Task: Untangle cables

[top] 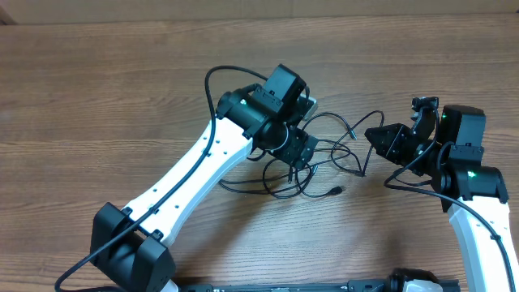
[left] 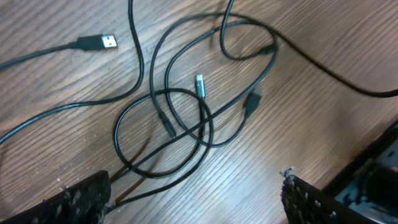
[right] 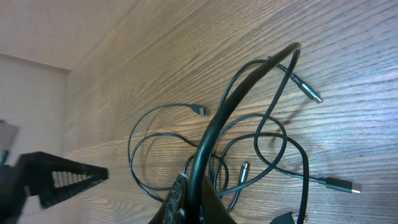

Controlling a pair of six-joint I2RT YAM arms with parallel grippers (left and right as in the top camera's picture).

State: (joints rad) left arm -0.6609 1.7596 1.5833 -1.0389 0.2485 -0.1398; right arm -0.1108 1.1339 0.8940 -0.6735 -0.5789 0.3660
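Two arms reach over the wooden table (top: 122, 81) from its near edge. The white left arm (top: 195, 170) slants in over the tangle, hiding part of it from above, and its own thick wire (top: 215, 89) loops up beside it; that wire is not part of the job.

The left gripper (left: 193, 190) hangs above the heap with its jaws spread wide and nothing between them. The right gripper (right: 189, 196) is clamped on one strand, which hangs in a slack loop from its fingers.

The cables (left: 203, 126) lie a little right of the table's middle, well away from every edge, as loose overlapping loops that cross at several points. They look light, limp and smooth. A pull on one strand would likely drag the whole heap and could tighten a crossing, so a pinch on a free length just behind a plug seems safer than one in the knot.

Smallest are the plugs: a flat USB plug (left: 99, 42) lying apart toward the far side, a silver plug (left: 199, 84) inside the loops, and a dark plug (left: 252, 102) just beside it. These stiff ends may snag when drawn through a loop.
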